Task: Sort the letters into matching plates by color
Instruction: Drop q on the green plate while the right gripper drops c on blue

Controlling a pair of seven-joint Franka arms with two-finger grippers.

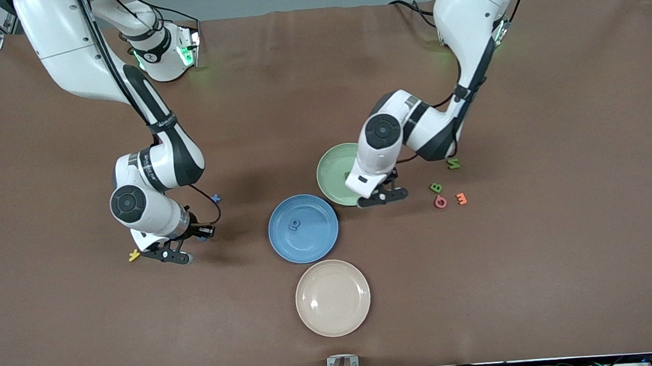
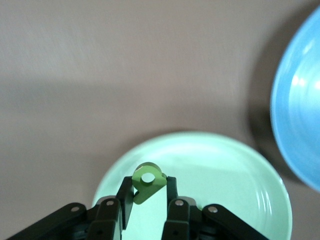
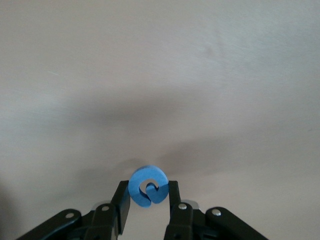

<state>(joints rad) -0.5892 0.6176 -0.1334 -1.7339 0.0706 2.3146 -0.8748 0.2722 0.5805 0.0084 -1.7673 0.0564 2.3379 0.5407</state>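
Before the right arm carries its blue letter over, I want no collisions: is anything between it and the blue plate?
Nothing visible blocks it. The right gripper holds a blue letter over bare table toward the right arm's end, and only open tabletop lies between it and the blue plate. The plate's one letter leaves room.

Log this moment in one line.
left pincer: shut on small green foam letter, over pale green plate | right pincer: shut on small blue foam letter
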